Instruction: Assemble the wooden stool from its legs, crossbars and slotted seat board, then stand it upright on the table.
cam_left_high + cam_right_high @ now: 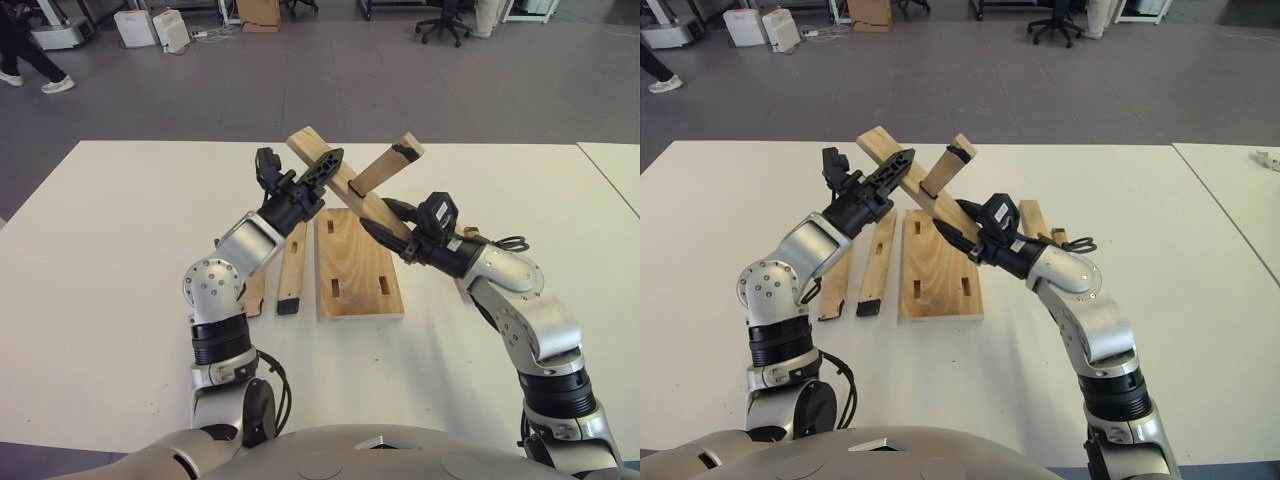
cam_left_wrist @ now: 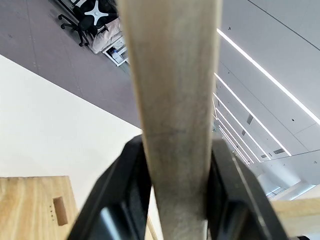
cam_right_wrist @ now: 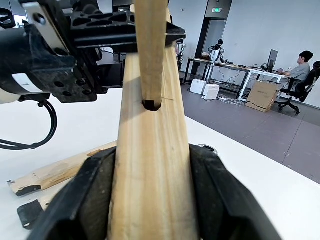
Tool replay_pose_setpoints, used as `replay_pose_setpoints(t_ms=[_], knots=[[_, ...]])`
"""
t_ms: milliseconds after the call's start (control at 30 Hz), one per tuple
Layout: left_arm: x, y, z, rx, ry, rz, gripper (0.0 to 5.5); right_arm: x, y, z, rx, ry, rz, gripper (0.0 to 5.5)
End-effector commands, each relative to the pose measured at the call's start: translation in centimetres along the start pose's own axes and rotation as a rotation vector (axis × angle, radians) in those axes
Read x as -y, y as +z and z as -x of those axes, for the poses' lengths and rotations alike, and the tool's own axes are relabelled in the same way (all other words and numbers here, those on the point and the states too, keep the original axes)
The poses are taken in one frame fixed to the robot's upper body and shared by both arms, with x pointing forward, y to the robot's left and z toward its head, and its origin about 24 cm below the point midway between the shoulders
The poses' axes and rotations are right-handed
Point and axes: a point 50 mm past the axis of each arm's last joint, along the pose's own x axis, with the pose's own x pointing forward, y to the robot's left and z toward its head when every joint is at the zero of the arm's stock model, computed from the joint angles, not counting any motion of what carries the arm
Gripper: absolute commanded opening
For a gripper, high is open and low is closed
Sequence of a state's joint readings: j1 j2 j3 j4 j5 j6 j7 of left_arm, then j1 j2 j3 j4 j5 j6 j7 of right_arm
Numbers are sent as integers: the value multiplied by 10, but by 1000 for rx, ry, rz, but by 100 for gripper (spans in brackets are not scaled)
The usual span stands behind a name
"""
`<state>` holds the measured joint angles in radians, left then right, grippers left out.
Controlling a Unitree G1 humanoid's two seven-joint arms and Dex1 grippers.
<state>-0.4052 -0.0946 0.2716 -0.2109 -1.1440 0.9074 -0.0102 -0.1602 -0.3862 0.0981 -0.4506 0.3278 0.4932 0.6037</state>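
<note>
A long wooden leg (image 1: 345,185) hangs tilted above the table, held at both ends. My left gripper (image 1: 322,170) is shut on its upper end, and in the left wrist view the wood (image 2: 172,100) runs between the fingers (image 2: 120,200). My right gripper (image 1: 385,222) is shut on its lower end (image 3: 150,175). A thinner crossbar (image 1: 385,165) sticks up out of a slot (image 3: 150,105) in this leg. The slotted seat board (image 1: 355,265) lies flat below. Two more legs (image 1: 292,265) (image 1: 835,285) lie left of the board, and two other pieces lie partly hidden behind the right arm.
The white table (image 1: 120,250) has wide free room left of the parts, right of them and along the front. A second table (image 1: 620,170) stands past a gap at the right. Open floor lies beyond the far edge.
</note>
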Motion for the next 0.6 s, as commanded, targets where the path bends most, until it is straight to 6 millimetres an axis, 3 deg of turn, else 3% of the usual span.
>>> replay_pose_setpoints(t_ms=[33, 233, 300, 467, 600], knots=[[-1, -4, 7, -6, 7, 19, 102, -4, 2, 1, 13, 24, 45, 208], [-16, 11, 33, 124, 175, -110, 102, -4, -4, 9, -22, -8, 29, 298], [-18, 22, 57, 218, 255, -153, 102, 2, -23, 26, -137, -48, 61, 298], [-8, 33, 99, 264, 432, -358, 102, 19, -71, 58, -421, -119, 145, 298], [-4, 12, 110, 223, 486, -321, 102, 3, -96, 66, -552, -3, 156, 298]])
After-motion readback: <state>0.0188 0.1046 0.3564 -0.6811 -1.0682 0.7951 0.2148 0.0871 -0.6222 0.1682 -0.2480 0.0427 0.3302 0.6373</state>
